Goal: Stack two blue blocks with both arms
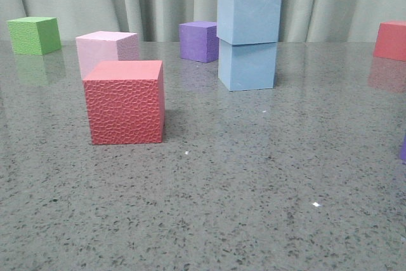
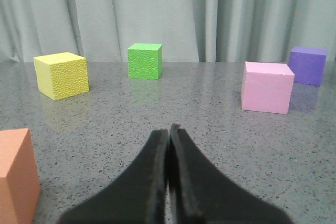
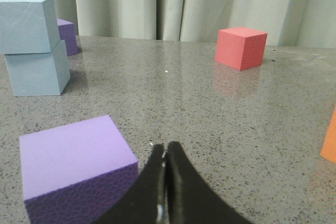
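The two blue blocks were already stacked when I checked the feeds: the upper blue block [image 1: 248,15] sat on the lower blue block [image 1: 247,65], turned a little off square, toward the far edge of the tabletop [image 1: 254,176] and slightly right of its middle. A dark purple cube [image 1: 198,41] stood just behind and to the stack's left. Nearer me were a pink cube [image 1: 106,50] and a red textured cube [image 1: 125,101], with a green cube [image 1: 34,35] at the far left.

The stack showed only in the right wrist feed, ahead of the right gripper [image 3: 164,163] and off to its left, well apart, so I judged the right arm the nearer one. A lighter purple cube [image 3: 76,163] lay just beside that gripper. Its jaws were pressed together, holding nothing. The left gripper [image 2: 169,142] was likewise closed and empty, facing the pink cube, green cube and a yellow cube [image 2: 61,74].

I judged the task essentially done.
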Robot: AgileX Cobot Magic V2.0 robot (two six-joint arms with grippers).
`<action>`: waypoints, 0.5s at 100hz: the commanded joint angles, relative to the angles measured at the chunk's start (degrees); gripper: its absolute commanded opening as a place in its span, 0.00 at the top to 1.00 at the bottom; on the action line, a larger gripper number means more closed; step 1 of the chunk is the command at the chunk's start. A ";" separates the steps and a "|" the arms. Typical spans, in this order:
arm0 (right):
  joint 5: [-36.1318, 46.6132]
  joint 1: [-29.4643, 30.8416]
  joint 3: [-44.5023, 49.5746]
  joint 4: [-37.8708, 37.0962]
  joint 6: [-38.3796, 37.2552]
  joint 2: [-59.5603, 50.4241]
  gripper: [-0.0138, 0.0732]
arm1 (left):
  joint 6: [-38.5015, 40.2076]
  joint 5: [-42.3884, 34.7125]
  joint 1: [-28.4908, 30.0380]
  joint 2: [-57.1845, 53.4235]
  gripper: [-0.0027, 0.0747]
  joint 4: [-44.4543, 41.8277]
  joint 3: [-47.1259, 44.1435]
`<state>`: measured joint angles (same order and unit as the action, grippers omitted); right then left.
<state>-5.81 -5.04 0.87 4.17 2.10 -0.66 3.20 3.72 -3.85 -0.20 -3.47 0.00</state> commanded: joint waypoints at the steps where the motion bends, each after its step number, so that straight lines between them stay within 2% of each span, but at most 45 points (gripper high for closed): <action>1: 7.93 0.38 -0.26 0.23 0.69 -1.43 0.98 | 0.41 -4.81 0.03 -1.79 0.99 -0.02 -2.43; 50: 8.30 0.38 -0.26 0.23 0.69 -1.43 0.98 | 0.41 -4.81 0.03 -1.79 0.99 -0.02 -2.43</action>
<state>-2.55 -5.04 1.53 4.30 2.22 -0.66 3.20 3.72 -3.85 -0.20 -3.47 0.00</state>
